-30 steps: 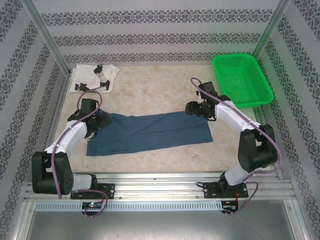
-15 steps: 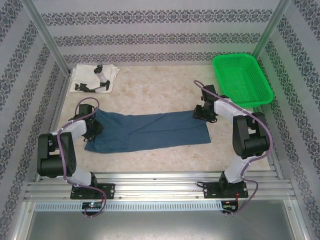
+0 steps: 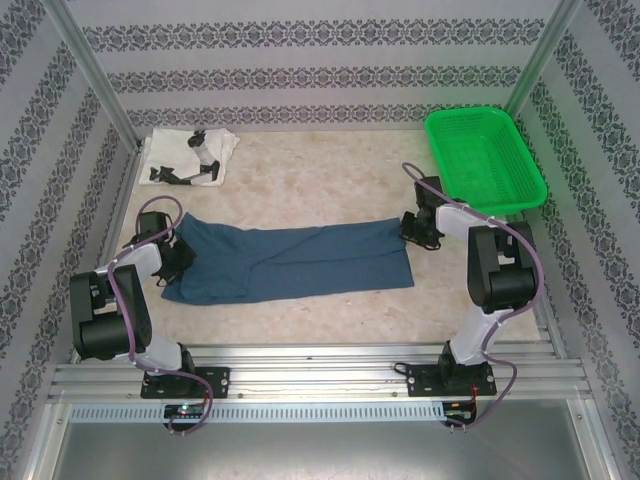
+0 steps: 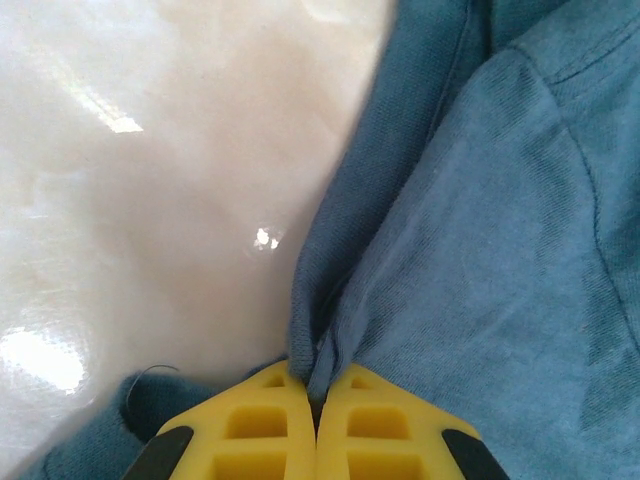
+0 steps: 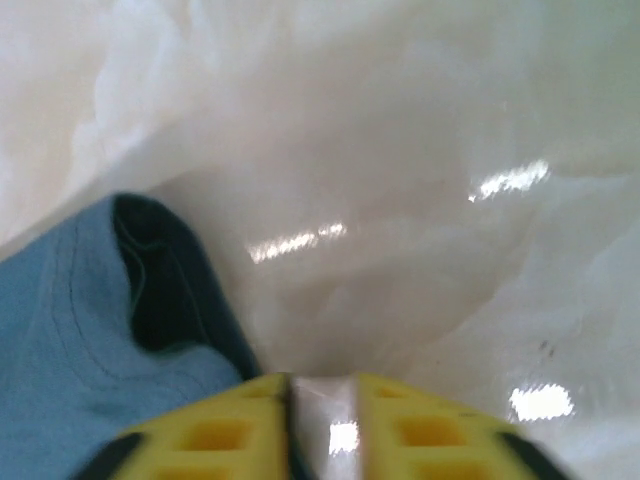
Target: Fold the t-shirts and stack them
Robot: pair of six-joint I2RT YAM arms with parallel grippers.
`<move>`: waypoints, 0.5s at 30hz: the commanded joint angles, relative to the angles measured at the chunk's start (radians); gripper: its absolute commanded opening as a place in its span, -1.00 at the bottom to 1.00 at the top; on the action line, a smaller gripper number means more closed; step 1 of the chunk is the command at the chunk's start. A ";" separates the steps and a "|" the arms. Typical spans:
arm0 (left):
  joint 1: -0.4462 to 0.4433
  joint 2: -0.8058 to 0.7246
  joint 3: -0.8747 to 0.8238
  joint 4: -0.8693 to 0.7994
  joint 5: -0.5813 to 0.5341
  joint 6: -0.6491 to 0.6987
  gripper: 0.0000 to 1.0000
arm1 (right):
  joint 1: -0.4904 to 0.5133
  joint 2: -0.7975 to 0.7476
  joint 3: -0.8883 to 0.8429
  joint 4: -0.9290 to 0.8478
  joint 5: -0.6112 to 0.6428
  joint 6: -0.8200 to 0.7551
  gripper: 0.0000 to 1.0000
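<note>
The left claw (image 4: pixel 316 392) is clenched on a ridge of the blue shirt (image 3: pixel 300 260), which is spread across the tabletop (image 3: pixel 300 190). The right claw (image 5: pixel 322 400) is seen narrowly parted at the opposite end; through the blur, a grip cannot be told. A fold is seemingly being set up: both ends must be lifted together. Cloth beneath the fingers is hidden.

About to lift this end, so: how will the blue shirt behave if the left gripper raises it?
Probably floppy: the blue shirt puckers into a soft ridge where the left gripper pinches it, so it should sag when lifted. Likely light: the cloth looks thin. It may slide easily on the glossy table.
</note>
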State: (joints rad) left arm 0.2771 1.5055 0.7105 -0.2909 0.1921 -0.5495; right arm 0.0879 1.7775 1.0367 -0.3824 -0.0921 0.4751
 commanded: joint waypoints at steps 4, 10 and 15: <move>0.014 0.044 -0.027 -0.021 0.023 0.029 -1.00 | 0.011 -0.054 -0.004 0.078 -0.033 -0.015 0.11; 0.013 0.048 -0.023 -0.016 0.027 0.032 -1.00 | 0.015 0.058 0.086 0.063 -0.039 -0.011 0.10; 0.013 0.057 -0.012 -0.023 0.023 0.037 -1.00 | 0.015 0.136 0.166 0.055 -0.066 -0.007 -0.05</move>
State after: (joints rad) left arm 0.2832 1.5143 0.7113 -0.2760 0.2165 -0.5365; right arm 0.0959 1.8778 1.1534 -0.3256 -0.1314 0.4679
